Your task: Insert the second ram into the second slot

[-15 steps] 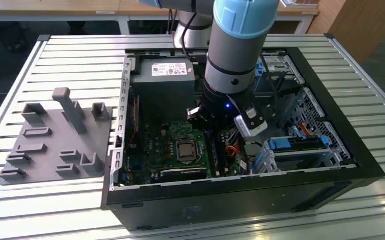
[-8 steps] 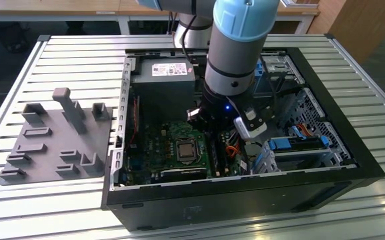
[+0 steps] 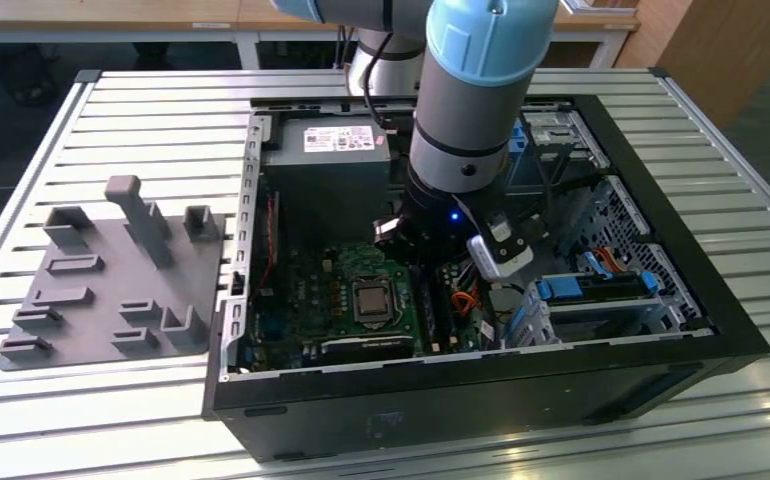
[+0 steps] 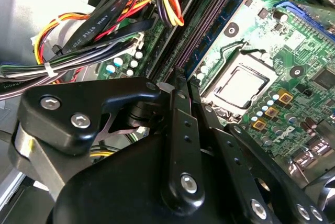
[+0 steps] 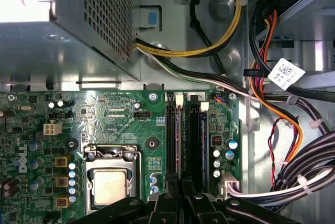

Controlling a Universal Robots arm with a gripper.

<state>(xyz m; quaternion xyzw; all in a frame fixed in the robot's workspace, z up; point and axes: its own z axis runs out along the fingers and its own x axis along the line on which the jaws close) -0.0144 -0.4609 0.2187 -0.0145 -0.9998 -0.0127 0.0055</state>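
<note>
My gripper [image 3: 420, 258] is deep inside the open computer case, over the memory slots [image 3: 433, 312] beside the processor socket. In the first wrist view its black fingers [image 5: 166, 188] stand close together around the near end of a thin pale strip, the second ram [image 5: 178, 140] seen edge-on. The ram runs along a slot between two black slots [image 5: 193, 137]. A bluish strip [image 5: 205, 140] lies in the outermost slot. In the second wrist view the fingertips [image 4: 177, 80] meet right at the end of the dark slot rows [image 4: 201, 30]. I cannot tell how deep the ram sits.
The processor socket [image 5: 110, 185] lies just beside the slots. The power supply box [image 3: 325, 170] is behind them, and bundled cables [image 5: 293, 145] crowd the other side. Blue drive-bay clips [image 3: 585, 288] are at the exterior view's right. A grey parts holder [image 3: 105, 280] sits outside the case.
</note>
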